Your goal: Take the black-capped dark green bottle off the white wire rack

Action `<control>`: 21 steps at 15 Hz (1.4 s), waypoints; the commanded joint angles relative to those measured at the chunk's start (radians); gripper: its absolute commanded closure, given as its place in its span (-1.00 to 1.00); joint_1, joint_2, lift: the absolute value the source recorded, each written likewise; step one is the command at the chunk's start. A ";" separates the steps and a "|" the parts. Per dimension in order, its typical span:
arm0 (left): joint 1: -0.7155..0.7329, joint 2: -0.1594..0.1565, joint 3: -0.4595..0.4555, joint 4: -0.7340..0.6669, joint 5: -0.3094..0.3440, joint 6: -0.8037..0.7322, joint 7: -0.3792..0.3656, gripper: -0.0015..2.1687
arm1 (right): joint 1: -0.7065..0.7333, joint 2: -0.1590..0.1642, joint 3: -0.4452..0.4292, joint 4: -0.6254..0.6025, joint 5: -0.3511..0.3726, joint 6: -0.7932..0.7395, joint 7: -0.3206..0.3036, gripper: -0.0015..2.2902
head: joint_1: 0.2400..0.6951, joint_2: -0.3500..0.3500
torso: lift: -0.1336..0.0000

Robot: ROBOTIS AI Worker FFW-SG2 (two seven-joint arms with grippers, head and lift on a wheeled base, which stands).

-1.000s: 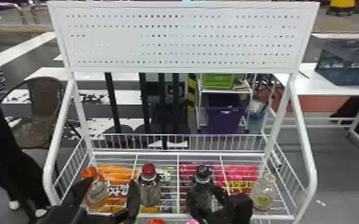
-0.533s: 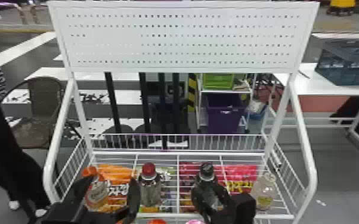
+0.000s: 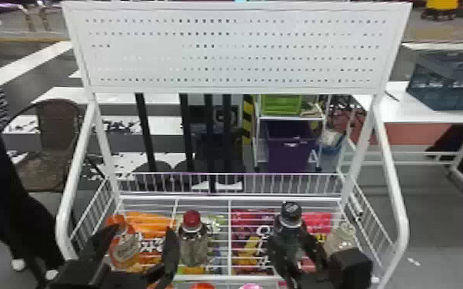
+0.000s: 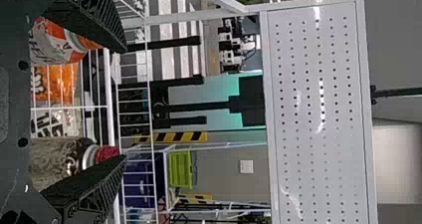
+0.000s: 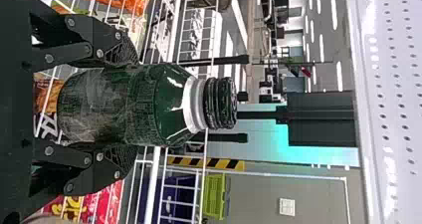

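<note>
Done: right gripper [image 5: 128, 106] clasps bottle [image 5: 164, 104] from both sides | left gripper [image 4: 123, 104] spread, unladen | bottle above rack [image 3: 146, 198] shelf, base clearance unclear | Left: likely carrying it clear

Dark green bottle [image 5: 169, 104]: smooth, glossy plastic by its look (hard glints along the shoulder). Black cap [image 5: 220, 103]: ridged, shiny. White wire rack [image 3: 64, 215]: smooth, coated metal. Perforated panel [image 3: 138, 63]: painted metal by its look, glossy, light streaking across it. Orange packet [image 3: 152, 220]: shiny film. Right gripper [image 3: 295, 240]: matt black, fingers rough, finely meshed.
</note>
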 commanded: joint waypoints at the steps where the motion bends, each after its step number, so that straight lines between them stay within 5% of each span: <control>1: 0.000 -0.001 -0.005 -0.001 0.001 0.000 0.000 -0.87 | 0.076 -0.030 -0.027 -0.124 0.004 0.025 -0.001 0.63 | 0.14 0.00 | 1.00; 9: -0.006 -0.001 -0.007 -0.004 0.006 -0.003 -0.006 -0.87 | 0.352 -0.047 -0.182 -0.395 -0.035 -0.055 0.000 0.62 | 0.14 0.00 | 1.00; 12: -0.012 -0.001 -0.005 0.000 0.007 -0.003 -0.006 -0.87 | 0.430 -0.043 -0.234 -0.438 -0.082 -0.168 0.000 0.62 | 0.14 0.00 | 1.00; 21: -0.020 -0.002 -0.007 -0.004 0.009 0.000 -0.004 -0.87 | 0.473 -0.036 -0.297 -0.472 -0.130 -0.165 0.003 0.62 | 0.14 0.00 | 1.00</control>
